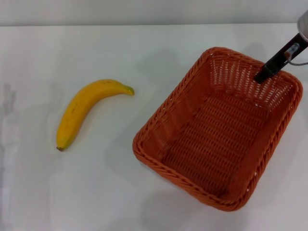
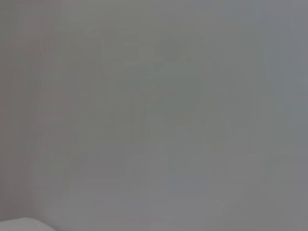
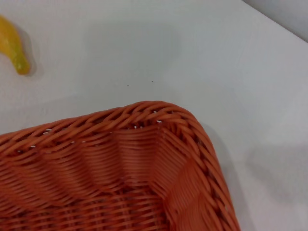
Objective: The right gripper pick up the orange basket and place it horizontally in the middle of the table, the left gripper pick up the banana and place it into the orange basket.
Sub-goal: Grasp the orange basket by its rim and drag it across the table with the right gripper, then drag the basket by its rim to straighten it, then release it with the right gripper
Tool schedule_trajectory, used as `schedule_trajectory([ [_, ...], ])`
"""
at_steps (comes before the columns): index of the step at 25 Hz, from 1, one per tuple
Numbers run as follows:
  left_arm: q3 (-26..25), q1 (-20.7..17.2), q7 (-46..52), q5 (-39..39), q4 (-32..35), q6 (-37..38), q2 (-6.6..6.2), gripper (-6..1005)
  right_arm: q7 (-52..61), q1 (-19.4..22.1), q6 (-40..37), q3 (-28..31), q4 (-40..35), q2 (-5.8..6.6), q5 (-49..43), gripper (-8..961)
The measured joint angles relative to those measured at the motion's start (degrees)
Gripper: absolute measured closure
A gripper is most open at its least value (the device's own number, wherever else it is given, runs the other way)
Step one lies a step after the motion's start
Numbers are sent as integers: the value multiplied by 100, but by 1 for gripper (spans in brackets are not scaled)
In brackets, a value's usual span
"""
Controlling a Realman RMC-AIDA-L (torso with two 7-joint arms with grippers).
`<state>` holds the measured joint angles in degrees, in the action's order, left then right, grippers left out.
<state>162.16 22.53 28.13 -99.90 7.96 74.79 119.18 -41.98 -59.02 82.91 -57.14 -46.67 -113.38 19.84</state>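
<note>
Orange basket (image 1: 216,130) — far rim beneath the right gripper (image 1: 263,77) jaws.

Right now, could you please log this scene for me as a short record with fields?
banana: lying on the table, left of the basket, untouched
orange basket: upright, empty, set at an angle on the table's right side
right gripper: reaching in over the basket's far right corner
left gripper: not in view
</note>
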Motion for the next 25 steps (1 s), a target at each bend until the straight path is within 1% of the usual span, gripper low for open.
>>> schedule_trajectory([
  [6, -9, -2, 0, -48, -5, 0, 0, 126, 43, -18, 457, 711, 17, 105, -1, 705],
  [8, -10, -3, 0, -76, -5, 0, 0, 126, 138, -20, 556, 859, 75, 163, -2, 715],
  [11, -10, -2, 0, -92, -5, -1, 0, 126, 413, -4, 639, 1040, 256, 323, 61, 729],
  [13, -9, 6, 0, -92, -5, -1, 0, 126, 475, 53, 713, 1263, 307, 412, 167, 739],
  [18, -8, 32, 0, -93, -5, -4, 0, 126, 520, 184, 988, 1848, 322, 567, 419, 758],
  [21, -8, 49, 0, -92, -5, -6, 0, 126, 601, 295, 1069, 2012, 283, 615, 611, 765],
  [25, -8, 71, 0, -91, -4, -7, 5, 127, 841, 472, 1079, 2070, 233, 635, 962, 775],
])
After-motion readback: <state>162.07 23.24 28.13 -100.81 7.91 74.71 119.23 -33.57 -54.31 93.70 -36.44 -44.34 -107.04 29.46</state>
